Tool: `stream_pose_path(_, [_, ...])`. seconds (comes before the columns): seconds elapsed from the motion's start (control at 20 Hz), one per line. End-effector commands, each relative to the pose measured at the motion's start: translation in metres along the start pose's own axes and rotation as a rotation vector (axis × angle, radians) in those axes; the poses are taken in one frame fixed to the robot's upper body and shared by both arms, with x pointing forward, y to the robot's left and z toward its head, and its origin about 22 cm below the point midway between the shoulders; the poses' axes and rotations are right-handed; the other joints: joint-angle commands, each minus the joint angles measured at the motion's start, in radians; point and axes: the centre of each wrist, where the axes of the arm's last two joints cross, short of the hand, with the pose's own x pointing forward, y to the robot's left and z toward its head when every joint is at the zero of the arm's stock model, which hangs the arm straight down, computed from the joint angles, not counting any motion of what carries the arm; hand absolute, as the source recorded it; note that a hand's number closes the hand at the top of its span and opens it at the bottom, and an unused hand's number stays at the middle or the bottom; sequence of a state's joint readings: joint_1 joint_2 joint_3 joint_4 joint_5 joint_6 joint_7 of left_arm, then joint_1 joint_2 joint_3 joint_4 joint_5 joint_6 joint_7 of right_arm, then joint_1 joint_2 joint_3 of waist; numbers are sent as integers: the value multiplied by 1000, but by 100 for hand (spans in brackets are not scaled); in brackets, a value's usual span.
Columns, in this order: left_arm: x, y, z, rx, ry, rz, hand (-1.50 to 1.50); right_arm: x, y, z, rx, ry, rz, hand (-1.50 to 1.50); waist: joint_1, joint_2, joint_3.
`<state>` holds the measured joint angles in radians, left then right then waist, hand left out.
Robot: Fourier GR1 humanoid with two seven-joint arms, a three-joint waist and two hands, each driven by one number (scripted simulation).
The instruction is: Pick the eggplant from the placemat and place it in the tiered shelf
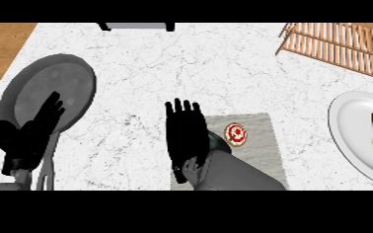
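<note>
Right hand [183, 131] flat above the left edge of the placemat [264, 143], fingers [182, 109] straight and apart, pointing toward the far edge of the counter [189, 64], holding nothing. Grey forearm rising from the near edge, covering the near middle and right part of the placemat.

Grey placemat near the near edge, right of centre. On it, just right of the right hand, a small round thing [235, 133] with a red and white face; dark part beside it, half hidden under the hand. No telling whether that is the eggplant: hidden too much to say. Hand and round thing close, contact not clear.

Left hand [33, 133] at the near left corner, open, fingers relaxed and up, resting over the near edge of a pan [55, 86]. Pan dark grey, round, by the left edge, its handle [47, 170] running toward the near edge.

Shelf [331, 44] of pale wooden slats at the far right corner, well apart from the placemat. White plate [346, 123] at the right edge, partly cut off, between shelf and near edge. Dark object [137, 26] at the far edge, mostly out of view.
</note>
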<state>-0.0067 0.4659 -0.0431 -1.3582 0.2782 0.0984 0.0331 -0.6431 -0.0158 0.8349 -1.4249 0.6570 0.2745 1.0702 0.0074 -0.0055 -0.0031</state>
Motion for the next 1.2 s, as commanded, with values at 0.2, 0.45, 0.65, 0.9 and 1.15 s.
stream_pose_path(0.2, [-2, -5, -4, 7, 1, -2, 0, 9, -15, -18, 188, 159, 327, -150, -10, 4, 0])
stream_pose_path(0.45, [2, -6, 3, -1, 4, 2, 0, 8, -11, -22, 225, 180, 359, -150, -6, 0, 2])
stream_pose_path(0.65, [-4, -10, 8, -4, -14, 3, 0, 2, -20, -30, 243, 182, 362, -150, -6, 2, 2])
stream_pose_path(0.9, [-2, 0, 3, 13, -1, -13, 0, -4, -13, -43, 245, 230, 377, -150, -6, 4, 2])
stream_pose_path(1.15, [-5, -6, 5, 13, -1, 8, 0, -41, 9, -36, 236, 205, 379, -150, -13, 3, 3])
